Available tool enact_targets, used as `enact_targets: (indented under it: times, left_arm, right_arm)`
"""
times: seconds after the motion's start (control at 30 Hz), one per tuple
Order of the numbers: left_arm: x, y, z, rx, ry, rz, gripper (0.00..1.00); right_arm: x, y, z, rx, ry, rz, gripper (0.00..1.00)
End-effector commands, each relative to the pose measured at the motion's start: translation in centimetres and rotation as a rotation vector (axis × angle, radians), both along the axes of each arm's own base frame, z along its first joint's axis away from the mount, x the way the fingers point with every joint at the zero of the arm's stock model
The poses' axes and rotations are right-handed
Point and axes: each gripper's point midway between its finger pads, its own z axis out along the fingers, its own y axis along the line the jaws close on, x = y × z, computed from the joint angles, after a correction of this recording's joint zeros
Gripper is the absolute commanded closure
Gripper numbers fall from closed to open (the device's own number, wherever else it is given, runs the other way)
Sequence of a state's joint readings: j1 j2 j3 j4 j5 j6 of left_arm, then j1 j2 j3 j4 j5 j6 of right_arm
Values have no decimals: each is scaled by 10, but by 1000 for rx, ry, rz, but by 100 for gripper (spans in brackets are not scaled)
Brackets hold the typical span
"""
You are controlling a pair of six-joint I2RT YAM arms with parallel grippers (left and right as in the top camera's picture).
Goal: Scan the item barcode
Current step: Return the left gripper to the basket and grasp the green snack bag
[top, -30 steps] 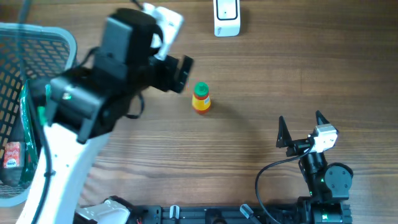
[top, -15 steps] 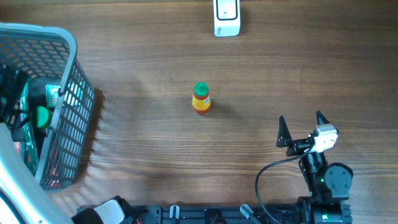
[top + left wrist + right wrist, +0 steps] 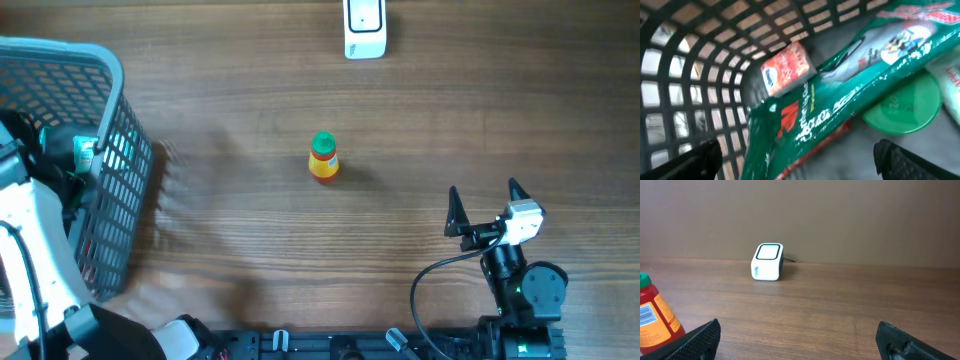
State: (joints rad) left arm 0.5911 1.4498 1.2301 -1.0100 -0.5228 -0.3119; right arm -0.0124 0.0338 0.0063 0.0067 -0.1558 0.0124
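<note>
**A:** How many items stand on the table?

**B:** Two. One is a small bottle [image 3: 322,160] with a green cap and an orange body, upright near the middle of the wooden table [image 3: 250,250]. The other is a white scanner [image 3: 365,28] at the far edge, well apart from the bottle.

**A:** And how many baskets?

**B:** One grey basket [image 3: 120,150], at the left side. The left wrist camera looks into it. I count one long green packet [image 3: 840,100], one small red packet [image 3: 785,67] just beside it, and one round green lid [image 3: 905,107] partly covered by the green packet. At the right edge there is a pale thing, but I cannot tell what it is.

**A:** What about the grippers?

**B:** There are two. The left gripper [image 3: 800,162] hangs inside the basket above the packets, its jaws wide apart and nothing between them. The right gripper [image 3: 484,198] is at the near right part of the table, also spread wide and empty. It faces the scanner, and the bottle shows at the left edge of its view.
</note>
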Motion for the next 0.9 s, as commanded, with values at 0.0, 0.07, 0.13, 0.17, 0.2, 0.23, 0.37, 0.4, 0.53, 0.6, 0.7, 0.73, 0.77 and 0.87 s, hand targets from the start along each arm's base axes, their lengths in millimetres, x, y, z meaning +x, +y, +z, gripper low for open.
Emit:
enact_targets:
  times: [0.0, 0.07, 0.13, 0.17, 0.2, 0.23, 0.37, 0.4, 0.53, 0.6, 0.7, 0.73, 0.77, 0.87]
  left_arm:
    - [3, 9, -14, 21, 128, -164, 0]
    - [14, 8, -24, -9, 102, -190, 0]
    - [19, 6, -37, -53, 142, -259, 0]
    - [18, 5, -44, -69, 162, -266, 0]
    - [18, 1, -55, -107, 170, -276, 0]
    - [15, -2, -65, -133, 190, -278, 0]
    - [8, -5, -84, -179, 238, -271, 0]
    - [5, -2, -85, -181, 238, -260, 0]
    - [-1, 3, -85, -184, 234, -234, 0]
    - [-4, 8, -85, -181, 226, -212, 0]
    - [-8, 17, -84, -174, 201, -178, 0]
    - [-6, 18, -86, -192, 165, -176, 0]
    - [-2, 17, -89, -218, 122, -178, 0]
    - [6, 17, -96, -264, 46, -184, 4]
  right_arm:
    - [0, -1, 1, -12, -8, -6, 0]
    - [0, -1, 1, -12, -8, -6, 0]
    - [0, -1, 1, -12, -9, -6, 0]
    - [0, -1, 1, -12, -8, -6, 0]
    - [0, -1, 1, -12, -8, -6, 0]
    - [0, -1, 1, -12, -8, -6, 0]
    - [0, -1, 1, -12, -9, -6, 0]
    - [0, -1, 1, -12, -8, -6, 0]
    - [0, -1, 1, -12, -8, -6, 0]
    - [0, -1, 1, -12, -8, -6, 0]
    - [0, -1, 1, -12, -9, -6, 0]
    - [0, -1, 1, -12, -9, -6, 0]
    - [0, -1, 1, -12, -9, -6, 0]
    - [0, -1, 1, -12, -8, -6, 0]
